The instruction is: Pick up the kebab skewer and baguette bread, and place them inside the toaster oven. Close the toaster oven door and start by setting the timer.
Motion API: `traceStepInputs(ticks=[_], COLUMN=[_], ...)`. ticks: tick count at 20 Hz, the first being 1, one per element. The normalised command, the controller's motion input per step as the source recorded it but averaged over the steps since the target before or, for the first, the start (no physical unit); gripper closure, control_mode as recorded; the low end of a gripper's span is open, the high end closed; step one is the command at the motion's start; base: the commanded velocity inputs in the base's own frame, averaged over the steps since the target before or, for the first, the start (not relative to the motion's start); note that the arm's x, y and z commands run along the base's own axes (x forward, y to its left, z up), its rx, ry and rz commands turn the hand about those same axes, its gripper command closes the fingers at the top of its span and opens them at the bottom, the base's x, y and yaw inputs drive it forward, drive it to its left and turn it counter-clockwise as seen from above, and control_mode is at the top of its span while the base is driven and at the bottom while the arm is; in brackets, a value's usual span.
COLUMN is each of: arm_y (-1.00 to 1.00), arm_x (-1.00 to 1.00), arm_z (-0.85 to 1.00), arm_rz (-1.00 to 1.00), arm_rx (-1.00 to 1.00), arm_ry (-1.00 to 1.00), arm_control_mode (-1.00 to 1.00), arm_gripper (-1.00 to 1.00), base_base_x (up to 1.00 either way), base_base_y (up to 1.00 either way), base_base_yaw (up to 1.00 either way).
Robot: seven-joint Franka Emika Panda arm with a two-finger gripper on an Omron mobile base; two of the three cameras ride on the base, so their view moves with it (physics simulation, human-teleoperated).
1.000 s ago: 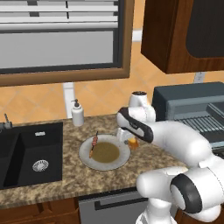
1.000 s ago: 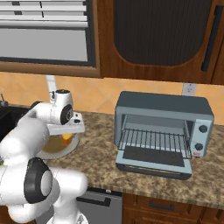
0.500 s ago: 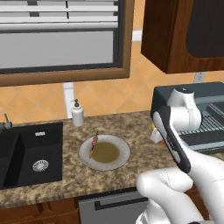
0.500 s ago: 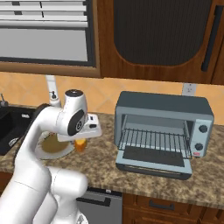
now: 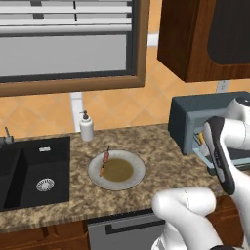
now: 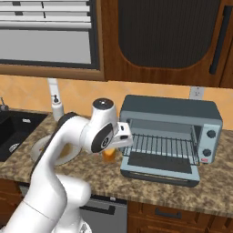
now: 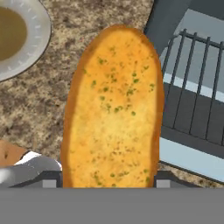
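Note:
My gripper (image 7: 107, 180) is shut on the baguette bread (image 7: 113, 109), a golden loaf speckled with green that points away from the hand. Seen from the right base view, the gripper (image 6: 110, 149) hangs the baguette bread (image 6: 109, 155) over the counter, just left of the toaster oven (image 6: 170, 111). The toaster oven door (image 6: 159, 164) lies dropped open, and the wire rack (image 6: 164, 145) shows inside. On the left rim of the white plate (image 5: 136, 176) lies the kebab skewer (image 5: 104, 162).
A soap dispenser (image 5: 86, 126) stands against the wall behind the plate. A black sink (image 5: 29, 171) is at the far left. Dark wooden cabinets (image 6: 164, 41) hang above the oven, whose knobs (image 6: 210, 143) sit on its right side.
The arm has swung right from above the plate to the front left of the toaster oven, carrying the baguette bread. The kebab skewer has stayed on the plate.

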Motion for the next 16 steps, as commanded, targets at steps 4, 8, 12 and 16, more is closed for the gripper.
traceStepInputs(ticks=[4, 8, 12, 16], arm_y=[-0.81, -0.62, -0.33, -0.31], arm_x=[0.44, 0.8, 0.33, 0.21], arm_z=[0.09, 0.0, -0.15, -0.25], arm_rz=[-0.14, -0.06, -0.05, -0.04], arm_rx=[0.02, 0.04, 0.0, 0.0], arm_ry=[-0.01, -0.07, -0.04, -0.05], arm_control_mode=[-1.0, -1.0, -1.0, -1.0], arm_gripper=[1.0, 1.0, 1.0, 1.0], base_base_x=[0.0, 0.0, 0.0, 0.0], base_base_y=[0.0, 0.0, 0.0, 0.0], base_base_yaw=[0.0, 0.0, 0.0, 0.0])
